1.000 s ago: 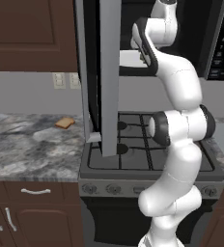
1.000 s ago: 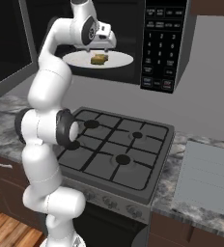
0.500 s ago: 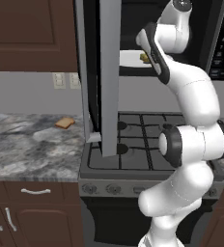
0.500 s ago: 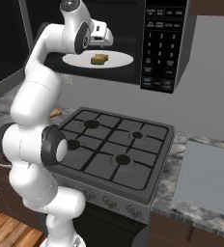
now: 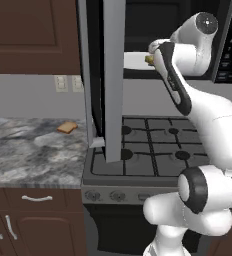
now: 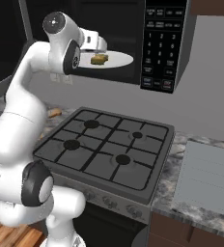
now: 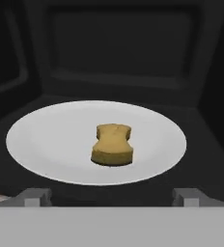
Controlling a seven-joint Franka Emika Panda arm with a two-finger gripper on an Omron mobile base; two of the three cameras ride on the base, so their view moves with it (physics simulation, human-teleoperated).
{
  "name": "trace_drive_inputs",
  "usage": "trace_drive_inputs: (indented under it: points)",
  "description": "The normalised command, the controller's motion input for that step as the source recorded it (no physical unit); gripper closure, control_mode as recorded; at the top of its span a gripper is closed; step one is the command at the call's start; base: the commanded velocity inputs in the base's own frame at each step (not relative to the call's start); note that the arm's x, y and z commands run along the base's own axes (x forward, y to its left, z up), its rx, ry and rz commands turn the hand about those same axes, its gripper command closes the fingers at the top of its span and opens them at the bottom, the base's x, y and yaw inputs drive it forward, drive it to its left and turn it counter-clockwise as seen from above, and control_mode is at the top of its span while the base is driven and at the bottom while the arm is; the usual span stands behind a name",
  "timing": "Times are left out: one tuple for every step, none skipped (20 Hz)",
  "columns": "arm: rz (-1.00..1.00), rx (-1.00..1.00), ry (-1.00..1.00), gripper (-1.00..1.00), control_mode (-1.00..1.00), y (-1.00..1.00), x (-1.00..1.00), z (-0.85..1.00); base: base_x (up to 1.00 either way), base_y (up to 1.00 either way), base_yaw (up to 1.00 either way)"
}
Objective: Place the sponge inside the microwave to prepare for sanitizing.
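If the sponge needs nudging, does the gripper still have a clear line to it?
Probably yes. The sponge lies alone on the white turntable, the microwave door stands open, and the open gripper faces it with nothing between.

The white arm rises from its base in front of the microwave, bends at a dark elbow and reaches up to the oven's open mouth. The gripper points level into the cavity, jaws spread wide, apparently empty, just outside the microwave's front edge.
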Motion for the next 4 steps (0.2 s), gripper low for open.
trace_drive_inputs:
  points:
    - [0.0, 0.0, 0.0, -1.0, -1.0, 0.0, -0.99, 0.26, 0.0, 0.0, 0.0]
    - [0.0, 0.0, 0.0, -1.0, -1.0, 0.0, -0.99, 0.23, 0.0, 0.0, 0.0]
    - [0.0, 0.0, 0.0, -1.0, -1.0, 0.0, -1.0, 0.22, 0.0, 0.0, 0.0]
    - [0.0, 0.0, 0.0, -1.0, -1.0, 0.0, -1.0, 0.21, 0.0, 0.0, 0.0]
